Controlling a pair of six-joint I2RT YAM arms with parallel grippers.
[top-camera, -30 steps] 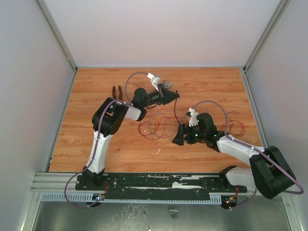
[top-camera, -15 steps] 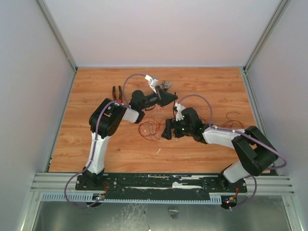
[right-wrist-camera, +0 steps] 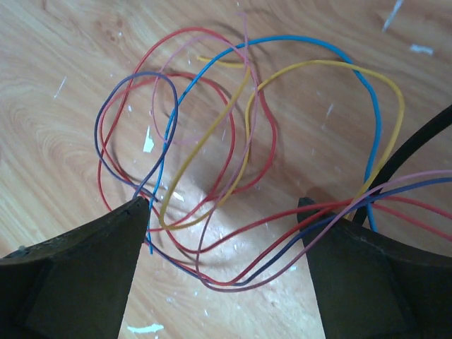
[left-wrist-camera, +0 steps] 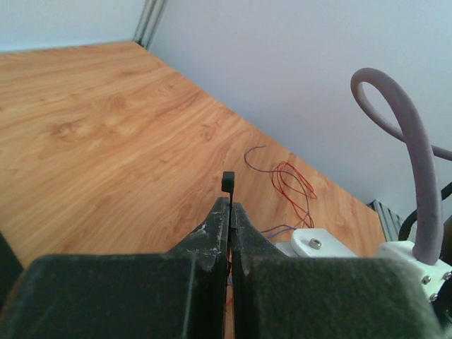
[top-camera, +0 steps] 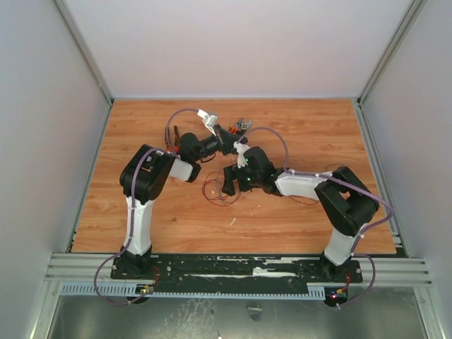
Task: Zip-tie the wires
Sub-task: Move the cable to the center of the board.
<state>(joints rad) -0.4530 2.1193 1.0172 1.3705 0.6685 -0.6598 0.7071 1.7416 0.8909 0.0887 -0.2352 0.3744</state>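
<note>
In the left wrist view my left gripper (left-wrist-camera: 231, 209) is shut on the zip tie (left-wrist-camera: 228, 181), a thin black strip whose square head sticks up just past the fingertips. From above, that gripper (top-camera: 229, 139) hangs at mid table, right behind the right wrist. My right gripper (top-camera: 228, 185) points down over the wires (top-camera: 217, 192). In its wrist view it (right-wrist-camera: 220, 206) stands open, and the wires (right-wrist-camera: 229, 106), thin red, yellow, blue and purple loops, lie on the wood between and beyond its fingers (right-wrist-camera: 127, 233). More red wire (left-wrist-camera: 293, 185) trails toward the right wall.
Orange-handled pliers (top-camera: 171, 133) lie at the back left, partly behind the left arm. A small grey and orange item (top-camera: 244, 125) rests at the back centre. A thick purple cable (left-wrist-camera: 406, 148) loops over the right wrist. A black strip (right-wrist-camera: 413, 145) curves in at the right.
The right arm has swung left across the table, its open gripper now over the left bunch of wires. The left gripper has shifted slightly left, still shut on the zip tie.
</note>
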